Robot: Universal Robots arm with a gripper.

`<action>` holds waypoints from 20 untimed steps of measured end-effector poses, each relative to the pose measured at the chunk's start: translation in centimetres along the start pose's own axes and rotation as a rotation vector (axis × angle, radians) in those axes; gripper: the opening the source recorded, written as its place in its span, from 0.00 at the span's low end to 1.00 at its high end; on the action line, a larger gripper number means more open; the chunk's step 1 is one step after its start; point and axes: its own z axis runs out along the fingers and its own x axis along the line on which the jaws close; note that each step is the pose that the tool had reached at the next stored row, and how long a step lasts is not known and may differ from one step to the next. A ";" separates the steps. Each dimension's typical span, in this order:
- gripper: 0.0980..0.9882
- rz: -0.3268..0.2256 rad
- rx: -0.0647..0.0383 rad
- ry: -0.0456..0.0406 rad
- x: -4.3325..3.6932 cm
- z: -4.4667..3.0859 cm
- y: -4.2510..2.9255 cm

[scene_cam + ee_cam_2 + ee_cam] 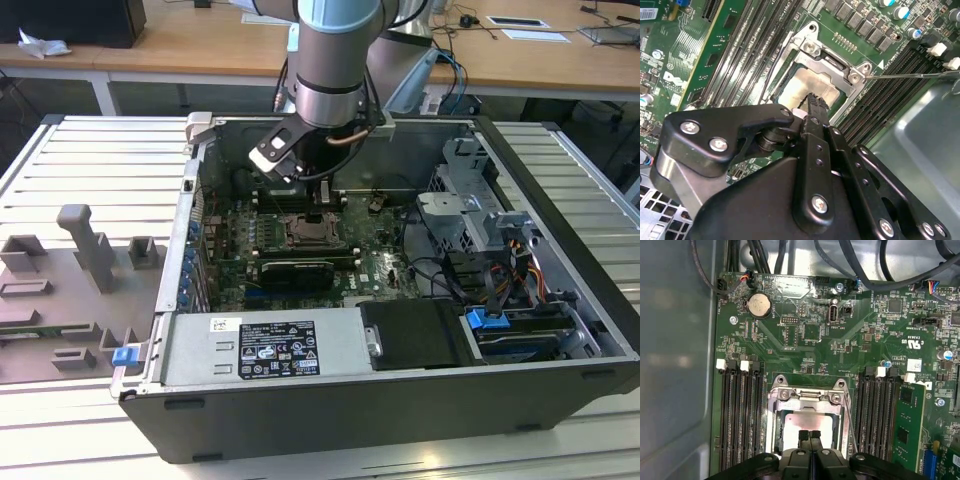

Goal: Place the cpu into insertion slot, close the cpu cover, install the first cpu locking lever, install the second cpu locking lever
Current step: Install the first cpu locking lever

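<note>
Silvery-beige cpu [807, 421] lies flat and square in the insertion slot [305, 235], with the cpu cover [805, 396] down around it. The tool [810, 436], pinched narrow and empty, hangs close over its face. Long black memory slots [742, 415] crowd either side. A thin wire lever [910, 76] juts across them.

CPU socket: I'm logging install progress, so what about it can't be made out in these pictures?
- First wrist view: the hand hides the near edge of the cpu cover and part of the cpu.
- Second wrist view: the hand covers the cover's near side, and the thin lever runs to the picture's edge.
- Exterior view: the insertion slot is too small to judge latching.
</note>
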 end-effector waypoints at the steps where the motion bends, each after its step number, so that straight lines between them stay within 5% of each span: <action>1: 0.01 0.000 0.000 -0.0004 0.01 -0.23 -0.01; 8: 0.01 0.000 0.000 -0.0055 0.10 -2.21 -0.04; 20: 0.01 0.000 0.000 -0.0054 0.11 -2.82 -0.05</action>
